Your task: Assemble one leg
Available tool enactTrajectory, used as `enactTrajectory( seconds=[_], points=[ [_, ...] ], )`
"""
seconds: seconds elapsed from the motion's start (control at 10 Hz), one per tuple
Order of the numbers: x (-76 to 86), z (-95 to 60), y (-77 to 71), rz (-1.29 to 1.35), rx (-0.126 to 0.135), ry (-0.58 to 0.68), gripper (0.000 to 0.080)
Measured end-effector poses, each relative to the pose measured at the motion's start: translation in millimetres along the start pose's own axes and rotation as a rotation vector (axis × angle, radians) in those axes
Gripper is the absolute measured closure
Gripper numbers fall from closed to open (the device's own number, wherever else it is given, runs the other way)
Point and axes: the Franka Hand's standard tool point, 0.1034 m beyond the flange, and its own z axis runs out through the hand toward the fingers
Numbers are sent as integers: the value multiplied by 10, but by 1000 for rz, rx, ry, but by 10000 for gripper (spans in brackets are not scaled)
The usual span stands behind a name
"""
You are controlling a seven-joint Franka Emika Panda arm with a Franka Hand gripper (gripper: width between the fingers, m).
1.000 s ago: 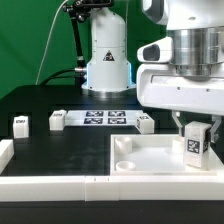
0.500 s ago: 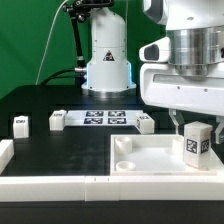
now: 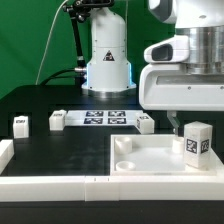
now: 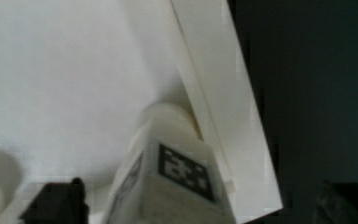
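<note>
One leg (image 3: 197, 142), a small white block with a marker tag facing forward, stands upright at the right side of the large white tray-like piece (image 3: 150, 165). My gripper (image 3: 193, 116) hangs just above it, with one dark fingertip (image 3: 176, 122) showing beside the leg's top. In the wrist view the leg (image 4: 172, 175) rises between my two fingertips (image 4: 55, 200), which stand wide apart and do not touch it. The gripper (image 4: 201, 205) is open. A round corner socket (image 3: 125, 160) shows on the tray's near left.
Three more legs stand on the black table: one at the left (image 3: 20, 123), one (image 3: 57, 120) and one (image 3: 145, 122) at the ends of the marker board (image 3: 108, 118). A white rail (image 3: 40, 185) runs along the front and left. The arm's white base (image 3: 107, 60) stands behind.
My gripper has let go of the leg and moved slightly sideways. The leg stays upright on the tray where it was.
</note>
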Motion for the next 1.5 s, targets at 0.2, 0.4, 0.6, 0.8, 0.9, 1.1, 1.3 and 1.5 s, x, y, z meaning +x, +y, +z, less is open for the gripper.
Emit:
enactTrajectory(
  seconds=[0.2, 0.4, 0.6, 0.8, 0.9, 1.1, 1.3, 1.5],
  points=[
    [32, 22, 10, -212, -5, -14, 151],
    [45, 29, 39, -401, -6, -24, 151],
    [49, 28, 47, -558, -10, -23, 151],
    [49, 31, 54, -673, -10, -24, 151],
    [48, 31, 54, -673, -10, -24, 272],
    [52, 31, 65, -671, -11, -24, 407],
    [56, 32, 75, -669, -12, -24, 504],
    [54, 31, 79, -605, -12, -23, 504]
  ],
)
